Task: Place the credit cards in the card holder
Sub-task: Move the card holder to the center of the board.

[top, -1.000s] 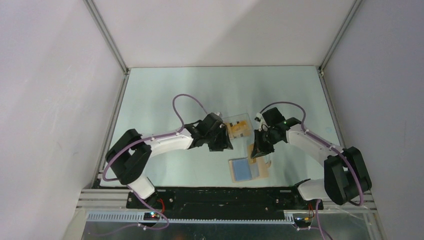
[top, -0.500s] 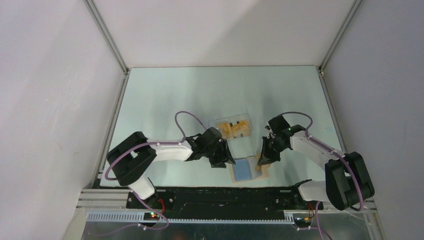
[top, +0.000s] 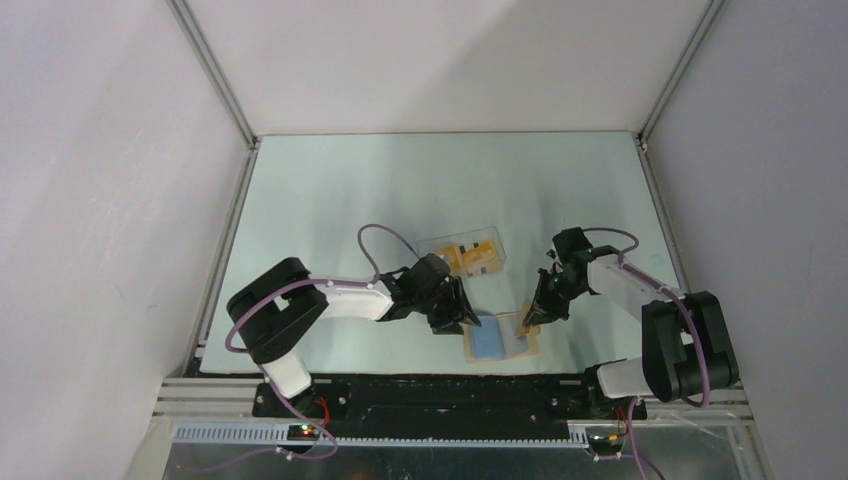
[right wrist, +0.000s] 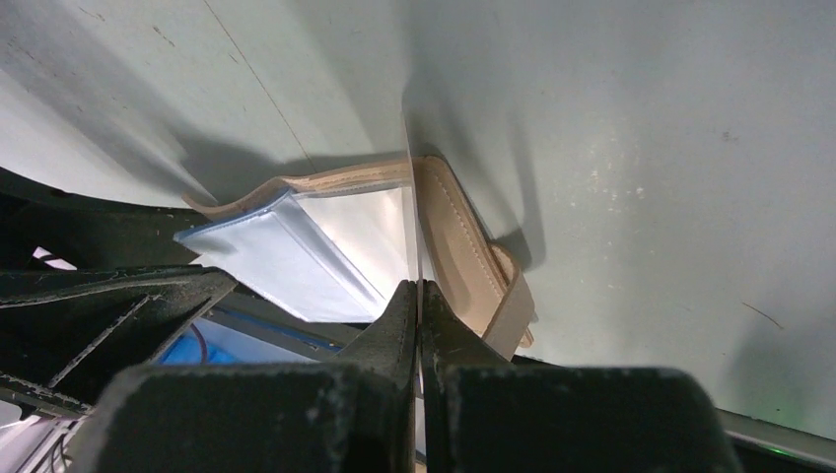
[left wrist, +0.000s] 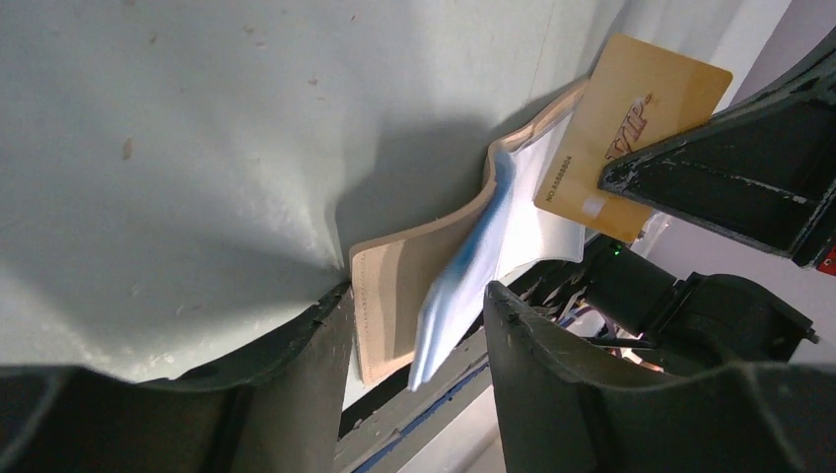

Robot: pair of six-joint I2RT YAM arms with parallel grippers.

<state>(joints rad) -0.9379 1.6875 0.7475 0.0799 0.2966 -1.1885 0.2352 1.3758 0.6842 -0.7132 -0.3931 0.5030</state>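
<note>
At the table's [top: 400, 190] near edge, the holder [top: 505, 342] lies open. The left end effector [left wrist: 419, 296] is spread astride its flap [left wrist: 463, 271]; the right end effector [right wrist: 416, 288] pinches a card [left wrist: 631, 128] above it. Risk: a tilted card may miss the pocket and buckle the flap.

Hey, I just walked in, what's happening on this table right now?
Two robot arms are loading a card holder lying open on the table. The right gripper is shut on a gold credit card, holding it edge-down at the holder's right half. The left gripper, jaws open, straddles its left end. More cards sit in a clear tray behind.
</note>
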